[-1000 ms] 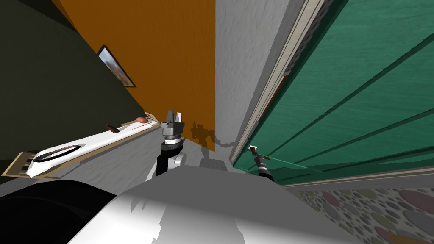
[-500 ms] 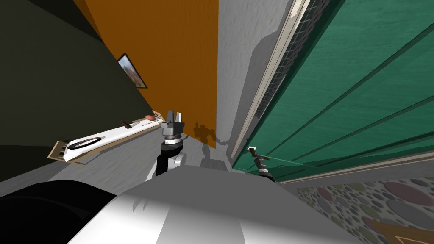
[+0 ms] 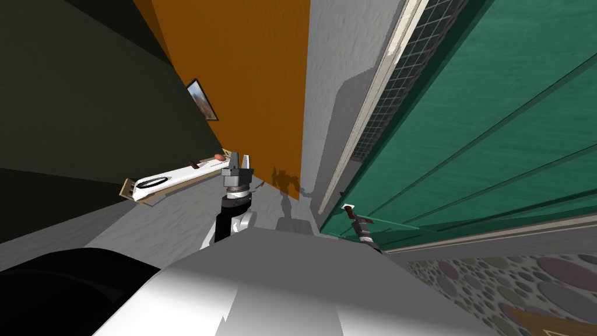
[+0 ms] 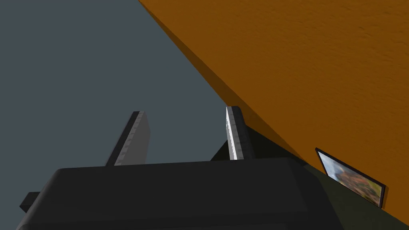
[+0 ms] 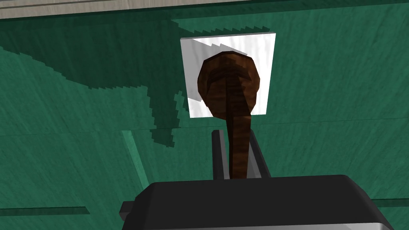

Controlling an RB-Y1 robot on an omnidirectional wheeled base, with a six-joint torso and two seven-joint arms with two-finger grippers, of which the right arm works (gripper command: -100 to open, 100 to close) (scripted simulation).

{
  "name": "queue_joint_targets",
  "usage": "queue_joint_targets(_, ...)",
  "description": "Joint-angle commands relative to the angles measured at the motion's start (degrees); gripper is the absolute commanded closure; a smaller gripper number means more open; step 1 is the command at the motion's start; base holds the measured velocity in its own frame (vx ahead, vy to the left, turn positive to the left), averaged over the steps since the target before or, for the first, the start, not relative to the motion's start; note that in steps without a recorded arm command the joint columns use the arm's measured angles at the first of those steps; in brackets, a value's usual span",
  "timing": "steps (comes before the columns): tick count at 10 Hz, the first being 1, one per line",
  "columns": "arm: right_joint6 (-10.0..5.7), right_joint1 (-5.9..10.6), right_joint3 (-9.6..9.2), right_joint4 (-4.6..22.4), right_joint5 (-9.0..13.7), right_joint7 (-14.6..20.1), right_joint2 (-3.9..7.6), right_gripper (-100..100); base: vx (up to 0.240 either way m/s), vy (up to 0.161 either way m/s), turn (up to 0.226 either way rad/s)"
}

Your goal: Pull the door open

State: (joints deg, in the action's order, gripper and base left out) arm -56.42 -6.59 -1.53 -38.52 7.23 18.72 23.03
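Observation:
A green panelled door point(image 3: 495, 128) stands partly swung out from its pale frame point(image 3: 373, 99) on my right, with a gridded surface point(image 3: 408, 76) showing in the gap. Its dark brown lever handle point(image 5: 235, 131) juts from a white square plate point(image 5: 227, 48). My right gripper point(image 5: 235, 149) is shut on that handle, a finger pressed against each side; in the head view the same gripper point(image 3: 357, 220) sits at the door's free edge. My left gripper point(image 3: 239, 160) is held up in front of my chest, open, with nothing between its fingers point(image 4: 235, 133).
An orange wall point(image 3: 250, 76) with a framed picture point(image 3: 202, 100) runs ahead on the left. A white bed with a wooden frame stands to the left, with small objects at its far end. Grey floor point(image 3: 338, 87) lies ahead; a pebble-patterned rug point(image 3: 513, 291) lies at right.
The door has swung further out from its frame, widening the gap, with my right gripper still on the handle. The bed and picture have slid right as my view turned.

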Motion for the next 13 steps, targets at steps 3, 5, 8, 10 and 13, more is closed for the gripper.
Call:
queue_joint_targets(3,-3.00,-2.40,-1.47,-0.27,-0.47,1.80,1.45,100,-0.225,-0.061,0.163)
queue_joint_targets(5,-2.75,-2.52,-1.48,-0.45,-0.44,1.81,1.56,100,-0.164,-0.065,0.111)
queue_joint_targets(8,-6.08,-4.20,-2.36,0.74,-0.74,3.02,2.54,100,-0.192,-0.060,0.184)
queue_joint_targets(10,-8.05,-5.15,-2.79,1.39,-0.86,3.70,3.19,100,-0.229,-0.070,0.159)
queue_joint_targets(13,-10.32,-6.23,-3.28,2.12,-1.00,4.48,3.94,100,-0.165,-0.049,0.129)
